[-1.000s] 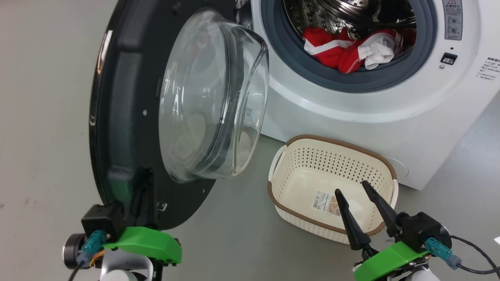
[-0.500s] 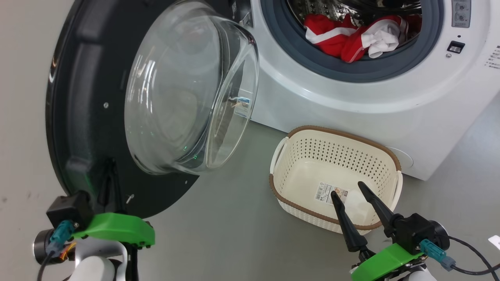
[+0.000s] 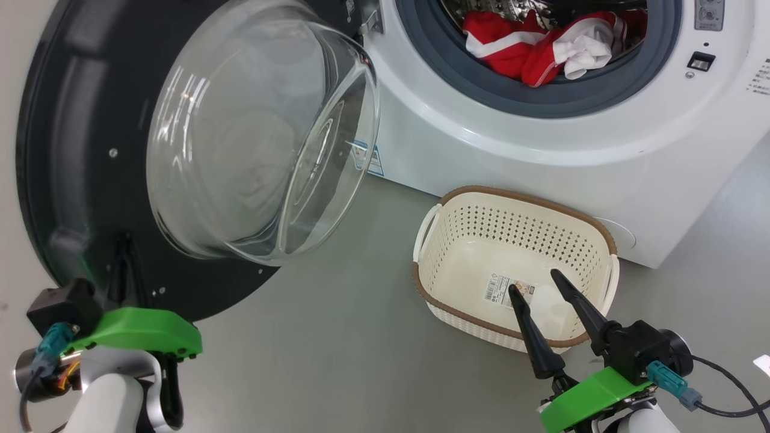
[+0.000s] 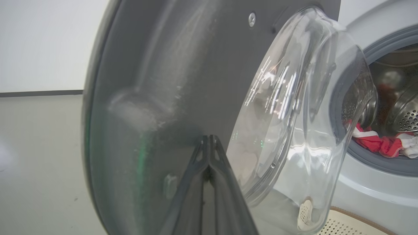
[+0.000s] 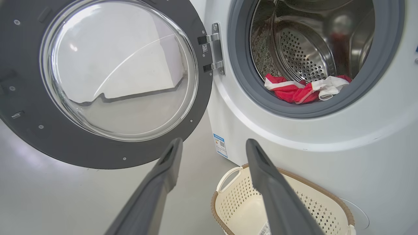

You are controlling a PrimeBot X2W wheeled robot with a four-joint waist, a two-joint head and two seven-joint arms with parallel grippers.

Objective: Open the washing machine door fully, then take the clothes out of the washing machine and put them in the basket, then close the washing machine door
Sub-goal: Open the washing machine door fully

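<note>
Black left claw (image 4: pixel 209 137) pinched together, tips at washing machine door (image 3: pixel 66 150); right claw (image 3: pixel 533 281) spread wide near basket (image 3: pixel 511 231).

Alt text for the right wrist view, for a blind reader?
The washing machine door stands wide open, left of the washing machine, with red and white clothes in its drum. The right gripper, fingers open, rises from the bottom edge above a cream basket on the floor.

The clothes (image 3: pixel 544 51) lie in the washing machine (image 3: pixel 541 144), basket (image 3: pixel 445 204) before it
</note>
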